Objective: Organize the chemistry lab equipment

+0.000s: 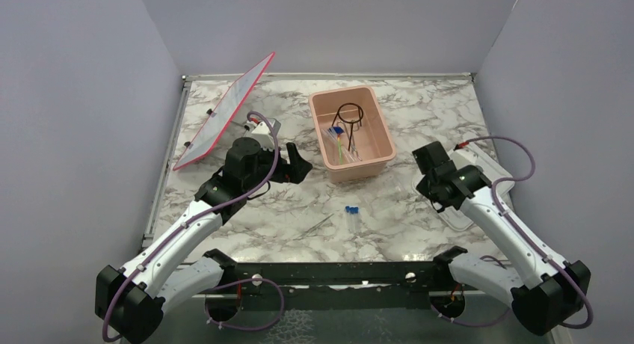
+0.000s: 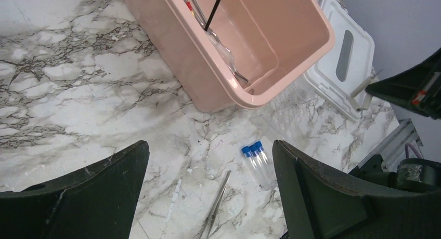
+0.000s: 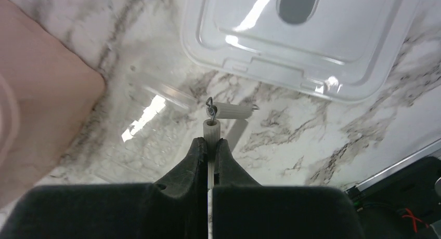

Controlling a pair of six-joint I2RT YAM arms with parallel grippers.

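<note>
Setting: enclosed robot test bench, staged with lab props.

Plain grey walls (image 1: 82, 97) box in a marble-patterned tabletop (image 1: 419, 112) on three sides. Two white-and-black arms, the left arm (image 1: 187, 232) and the right arm (image 1: 508, 232), are bolted to a black rail (image 1: 329, 273) at its near edge. On the tabletop stand a pink tub (image 1: 360, 170) of small items and, loose beside it, clear tubes with blue caps (image 1: 351, 213).

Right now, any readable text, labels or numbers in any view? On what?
None readable.
No print shows on the tub, lid, panel or the white rod in the right tool.
Any marks on the tubes are too small to tell.
</note>
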